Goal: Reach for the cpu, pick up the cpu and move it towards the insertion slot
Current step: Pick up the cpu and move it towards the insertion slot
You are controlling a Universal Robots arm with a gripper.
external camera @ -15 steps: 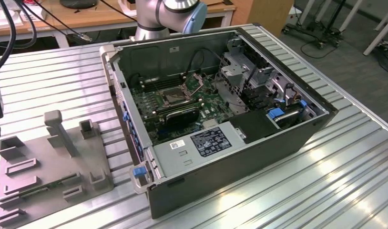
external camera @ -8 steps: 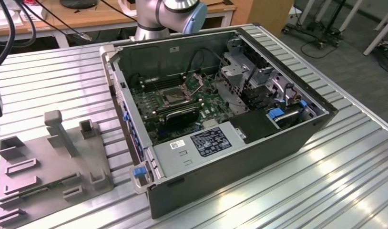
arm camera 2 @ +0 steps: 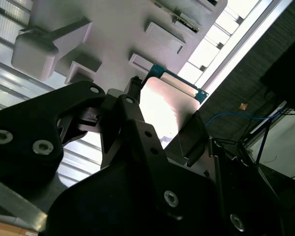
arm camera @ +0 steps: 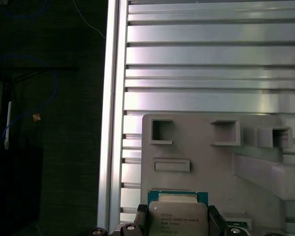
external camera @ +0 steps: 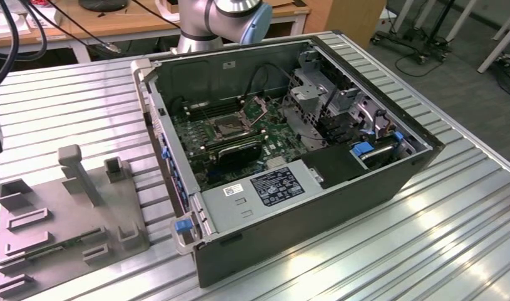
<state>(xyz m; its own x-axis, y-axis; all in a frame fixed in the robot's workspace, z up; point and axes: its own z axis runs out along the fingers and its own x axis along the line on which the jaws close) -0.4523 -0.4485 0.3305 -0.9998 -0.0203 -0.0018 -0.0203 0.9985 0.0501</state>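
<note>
cpu (arm camera: pixel 178 217) | gripped by fingers (arm camera: pixel 216 223) | grey fixture (arm camera: pixel 196 157) near | slatted table (arm camera: pixel 211 59) | dark floor (arm camera: pixel 64 147)

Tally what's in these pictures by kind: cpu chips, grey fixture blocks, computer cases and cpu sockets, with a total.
cpu: 1
grey fixture block: 1
open computer case: 1
insertion slot: 1
Total: 4
</note>
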